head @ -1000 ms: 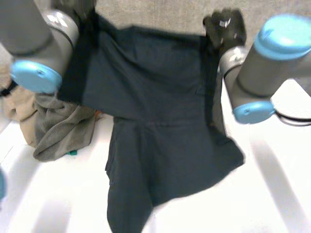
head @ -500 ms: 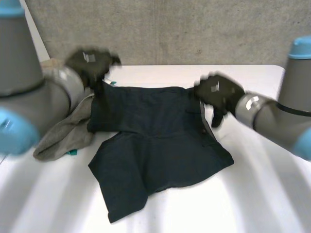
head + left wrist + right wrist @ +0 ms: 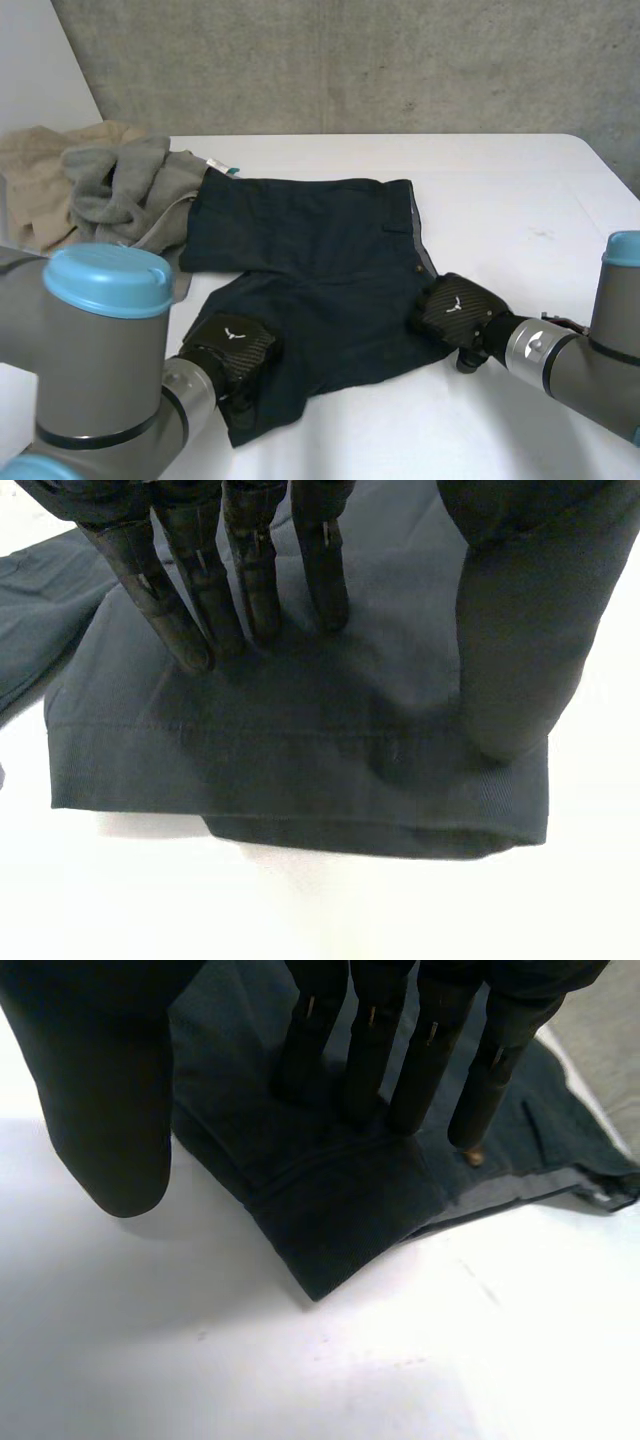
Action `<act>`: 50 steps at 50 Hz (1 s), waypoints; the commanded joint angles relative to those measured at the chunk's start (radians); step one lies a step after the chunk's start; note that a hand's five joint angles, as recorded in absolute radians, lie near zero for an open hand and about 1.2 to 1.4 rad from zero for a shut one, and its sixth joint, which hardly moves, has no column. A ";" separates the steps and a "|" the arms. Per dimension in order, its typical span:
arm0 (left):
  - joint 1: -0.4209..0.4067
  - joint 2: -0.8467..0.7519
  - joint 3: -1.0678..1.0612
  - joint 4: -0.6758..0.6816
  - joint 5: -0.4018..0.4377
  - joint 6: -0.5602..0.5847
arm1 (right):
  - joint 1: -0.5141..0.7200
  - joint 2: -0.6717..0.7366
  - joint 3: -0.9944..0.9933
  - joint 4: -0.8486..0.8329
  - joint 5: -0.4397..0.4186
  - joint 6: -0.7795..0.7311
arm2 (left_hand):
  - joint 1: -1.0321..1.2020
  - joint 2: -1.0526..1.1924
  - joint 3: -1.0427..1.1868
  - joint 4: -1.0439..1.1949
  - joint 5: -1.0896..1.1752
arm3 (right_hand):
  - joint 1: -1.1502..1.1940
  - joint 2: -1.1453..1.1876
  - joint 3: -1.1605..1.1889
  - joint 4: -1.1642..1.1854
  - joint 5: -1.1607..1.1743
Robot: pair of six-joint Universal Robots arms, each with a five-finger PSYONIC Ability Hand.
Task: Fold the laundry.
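White table [image 3: 520,200]: you have dark shorts [image 3: 320,270] lying flat mid-table, waistband far side, legs toward robot. Grey and beige laundry pile [image 3: 110,190] at far left, touching shorts' waist corner. Left hand [image 3: 232,350] on left-side leg hem: fingers [image 3: 255,590] straight, pressing cloth flat, thumb [image 3: 520,630] on hem; you'll see no pinch. Right hand [image 3: 455,308] on other leg's outer corner: fingers [image 3: 370,1040] straight on cloth, thumb [image 3: 100,1090] over bare table beside it.

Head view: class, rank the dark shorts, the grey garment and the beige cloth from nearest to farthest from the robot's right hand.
1. dark shorts: touched by the right hand, at a leg hem.
2. grey garment: beside the shorts' left edge.
3. beige cloth: farthest left, past the grey garment.
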 commanded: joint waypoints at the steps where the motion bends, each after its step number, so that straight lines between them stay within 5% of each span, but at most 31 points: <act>1: -0.023 -0.093 0.025 0.047 -0.043 0.020 | 0.016 0.003 0.024 -0.159 0.002 0.085 | 0.006 0.010 0.011 0.019 0.020 | 0.147 0.155 0.150 0.153 0.144; 12: -0.059 -0.127 0.028 0.158 -0.131 0.121 | 0.034 0.025 0.015 -0.235 0.003 0.118 | 0.091 0.095 0.096 0.104 0.105 | 0.399 0.407 0.402 0.405 0.396; 15: -0.067 -0.135 0.030 0.176 -0.145 0.132 | 0.037 0.040 0.004 -0.250 0.005 0.127 | 0.512 0.516 0.517 0.525 0.527 | 0.824 0.833 0.827 0.830 0.821; 17: -0.067 -0.127 0.031 0.187 -0.155 0.130 | 0.042 0.037 0.000 -0.247 0.010 0.133 | 0.925 0.929 0.931 0.938 0.940 | 0.825 0.834 0.829 0.832 0.823; 27: -0.067 0.035 -0.015 0.098 -0.081 0.103 | 0.033 -0.128 0.018 -0.011 0.040 0.104 | 0.927 0.931 0.933 0.941 0.942 | 0.825 0.834 0.829 0.832 0.823; 40: -0.032 0.152 -0.047 -0.282 0.116 0.115 | -0.104 -0.354 0.018 0.659 0.056 -0.208 | 0.927 0.931 0.933 0.941 0.942 | 0.825 0.834 0.829 0.832 0.823; 50: 0.039 0.080 0.066 -0.230 0.087 0.113 | 0.004 -0.248 -0.052 0.507 0.054 0.048 | 0.927 0.931 0.933 0.941 0.942 | 0.825 0.834 0.829 0.832 0.823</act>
